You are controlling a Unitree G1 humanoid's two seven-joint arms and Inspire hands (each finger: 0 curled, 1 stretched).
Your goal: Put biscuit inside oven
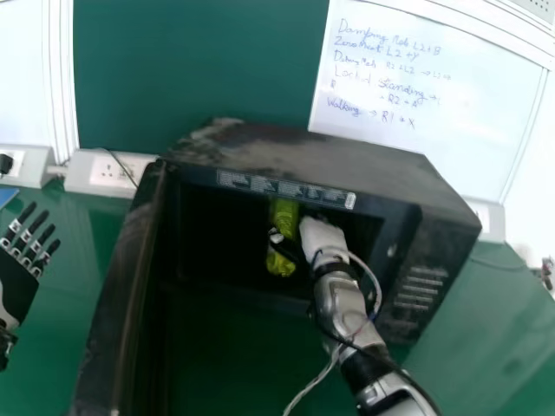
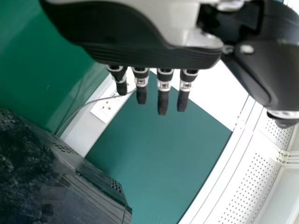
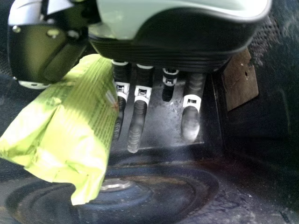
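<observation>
One biscuit packet [image 1: 282, 262] is pinched by the right hand [image 1: 322, 237] inside the oven [image 1: 321, 165]; the left hand [image 1: 14, 282], fingers spread, is outside.

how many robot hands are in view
2. The left hand is left of the oven's open door; the right hand is inside the oven, holding the yellow-green packet.

Glares near white off the whiteboard [image 1: 425, 113] at two o'clock in the head view. Sinks to near-black inside the oven [image 1: 303, 156]. Shines faintly off the table [image 1: 512, 338] toward four o'clock. Brightens and partly shades the biscuit packet [image 3: 65, 135] in the right wrist view.
</observation>
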